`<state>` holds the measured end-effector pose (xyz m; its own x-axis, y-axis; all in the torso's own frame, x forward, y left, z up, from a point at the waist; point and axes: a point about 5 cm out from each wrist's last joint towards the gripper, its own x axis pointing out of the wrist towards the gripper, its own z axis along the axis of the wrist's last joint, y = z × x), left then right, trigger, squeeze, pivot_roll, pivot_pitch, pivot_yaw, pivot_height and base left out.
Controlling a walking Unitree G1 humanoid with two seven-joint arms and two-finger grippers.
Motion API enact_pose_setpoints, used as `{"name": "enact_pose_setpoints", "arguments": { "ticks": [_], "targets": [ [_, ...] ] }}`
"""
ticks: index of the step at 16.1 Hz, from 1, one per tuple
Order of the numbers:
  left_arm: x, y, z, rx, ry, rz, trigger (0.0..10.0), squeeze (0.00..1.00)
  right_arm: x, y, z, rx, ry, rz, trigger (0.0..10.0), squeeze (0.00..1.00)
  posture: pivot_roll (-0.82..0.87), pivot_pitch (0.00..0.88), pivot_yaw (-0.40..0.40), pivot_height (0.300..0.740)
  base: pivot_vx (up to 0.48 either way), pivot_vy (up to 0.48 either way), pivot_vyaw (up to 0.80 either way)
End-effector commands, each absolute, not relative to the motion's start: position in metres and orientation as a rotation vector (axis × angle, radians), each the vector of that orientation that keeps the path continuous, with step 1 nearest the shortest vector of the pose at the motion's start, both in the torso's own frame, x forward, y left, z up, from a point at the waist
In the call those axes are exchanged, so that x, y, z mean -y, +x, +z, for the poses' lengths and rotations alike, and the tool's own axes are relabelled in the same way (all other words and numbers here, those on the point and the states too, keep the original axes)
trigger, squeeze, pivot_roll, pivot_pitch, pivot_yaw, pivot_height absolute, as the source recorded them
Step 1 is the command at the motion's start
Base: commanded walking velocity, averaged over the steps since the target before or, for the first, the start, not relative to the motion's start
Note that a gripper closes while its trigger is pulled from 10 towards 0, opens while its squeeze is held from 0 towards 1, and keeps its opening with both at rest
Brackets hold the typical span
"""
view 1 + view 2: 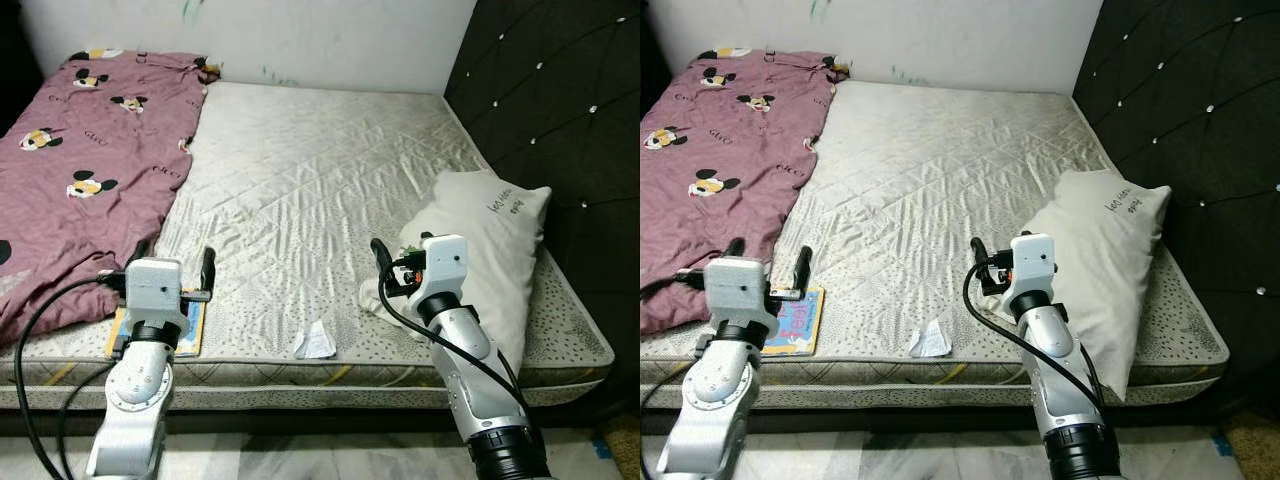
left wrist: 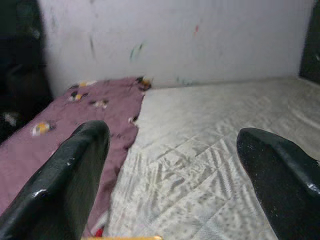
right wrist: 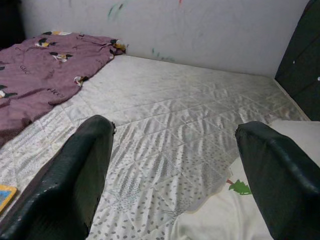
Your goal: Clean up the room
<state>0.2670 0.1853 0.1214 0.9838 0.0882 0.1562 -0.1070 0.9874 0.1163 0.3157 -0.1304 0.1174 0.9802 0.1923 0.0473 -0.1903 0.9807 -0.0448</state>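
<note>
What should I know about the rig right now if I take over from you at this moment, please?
Left hand: open, holding nothing, above the picture book at the mattress's near edge.
Right hand: open, holding nothing, beside the pillow on the right.
Crumpled paper scrap lies on the mattress near its front edge, between the arms.
Purple blanket is spread unfolded over the left side.
Done: nothing evident.
Left: likely book, scrap, blanket and pillow.

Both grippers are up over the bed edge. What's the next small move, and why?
Probably lower the left gripper onto the book. Its fingers are open and empty, and the book lies at the mattress edge just beneath that arm. The paper scrap lies between the arms; the right gripper, also open, sits by the pillow.
</note>
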Motion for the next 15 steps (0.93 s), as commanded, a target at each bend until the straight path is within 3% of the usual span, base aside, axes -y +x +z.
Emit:
{"name": "enact_pose_setpoints", "arguments": {
  "ticks": [1,10,15],
  "targets": [
    [-0.187,0.266,0.117,0.116,0.107,0.13,10.0,0.0,0.139,0.317,0.121,0.065,-0.088,0.144,10.0,0.0,0.0,0.065,-0.089,0.74,0.0,0.0,0.0],
    [-0.171,0.257,0.107,0.042,0.002,0.084,10.0,0.0,0.153,0.299,0.111,0.039,-0.047,0.046,10.0,0.0,-0.01,0.054,-0.09,0.74,0.0,0.0,0.0],
    [-0.169,0.264,0.111,0.055,-0.016,0.066,10.0,0.0,0.152,0.302,0.113,0.039,-0.041,0.064,10.0,0.0,-0.01,0.066,-0.093,0.74,0.0,0.21,-0.57]
  ]
}}
